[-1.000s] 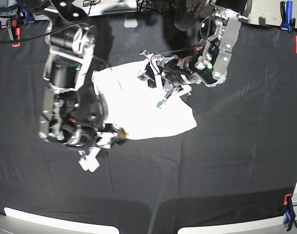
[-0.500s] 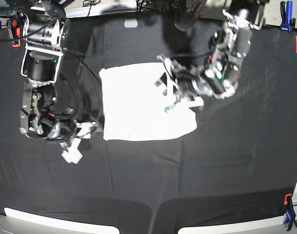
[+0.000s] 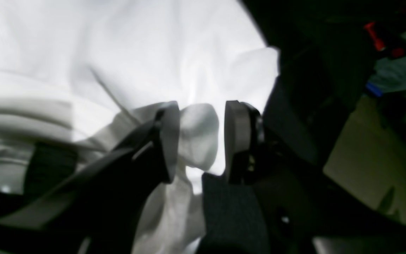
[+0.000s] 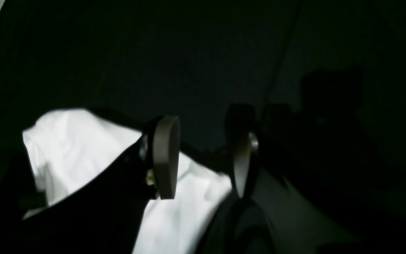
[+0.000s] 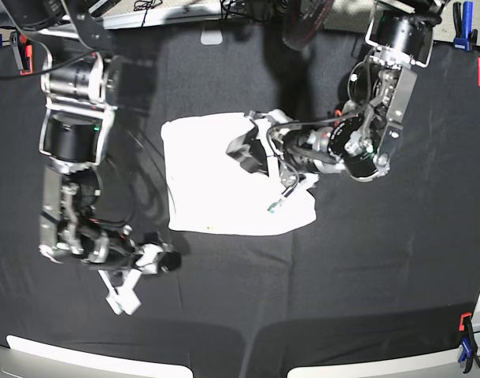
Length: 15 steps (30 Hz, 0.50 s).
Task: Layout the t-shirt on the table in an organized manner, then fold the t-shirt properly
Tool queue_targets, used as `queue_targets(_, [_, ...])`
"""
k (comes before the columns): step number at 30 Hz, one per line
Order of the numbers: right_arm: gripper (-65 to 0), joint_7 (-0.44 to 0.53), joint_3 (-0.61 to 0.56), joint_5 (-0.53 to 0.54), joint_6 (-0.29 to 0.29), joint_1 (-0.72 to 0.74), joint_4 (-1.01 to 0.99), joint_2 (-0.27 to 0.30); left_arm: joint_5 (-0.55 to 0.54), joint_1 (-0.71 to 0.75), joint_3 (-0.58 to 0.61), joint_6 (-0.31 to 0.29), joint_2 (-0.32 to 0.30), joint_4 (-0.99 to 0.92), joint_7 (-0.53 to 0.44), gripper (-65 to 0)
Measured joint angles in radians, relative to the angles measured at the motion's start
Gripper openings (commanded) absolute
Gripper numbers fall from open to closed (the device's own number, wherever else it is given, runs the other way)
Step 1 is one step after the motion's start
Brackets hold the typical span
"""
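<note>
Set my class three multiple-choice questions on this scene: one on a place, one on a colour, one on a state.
1. Where is the right gripper?
A. Over bare table, beside the t-shirt
B. On the t-shirt
C. Past the table's edge

2. What colour is the table's covering?
A. White
B. Black
C. Green

3. How do the right gripper's fingers stand?
A. Shut on cloth
B. Shut on a clip
C. Apart, empty

Answers: 1 A, black covering lies beyond it and the shirt is off to one side; 2 B, it is matte black throughout; 3 C, nothing is held between them.
</note>
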Motion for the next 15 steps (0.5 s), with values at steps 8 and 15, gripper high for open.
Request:
queue_targets(8, [-41.0,-0.020,0.000,-0.051,0.000,-0.002,0.000,-0.071,-0.080,0.088,0.000,-0.005,0.017,0.000,0.049,-45.2])
queue_targets(15, [-41.0,-0.025,0.001,-0.104,0.000,-0.004,0.000,-0.068,-0.074,0.192,-0.001,-0.010,0.042,0.000,0.027,-45.2])
